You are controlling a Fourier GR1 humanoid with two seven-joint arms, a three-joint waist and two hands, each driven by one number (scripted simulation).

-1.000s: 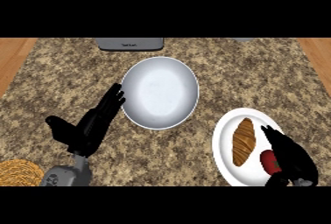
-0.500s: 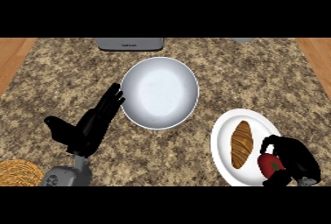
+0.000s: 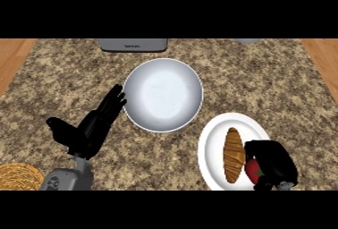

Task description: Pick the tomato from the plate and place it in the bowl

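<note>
Two hands over granite counter (image 3: 277,85). Right hand (image 3: 272,162), fingers curled round tomato (image 3: 253,170), mostly hiding it, on white plate (image 3: 215,147) at lower right. Croissant-like pastry (image 3: 233,154) just beside tomato, touching or nearly so. Left hand (image 3: 92,127) at rest, fingers straight, tips near rim of grey bowl (image 3: 162,95). Probable risks: pastry dragged along on lift, given closeness; tomato rolling out of partial grasp; plate shifted sideways; collision with resting left hand during transfer toward bowl.
</note>
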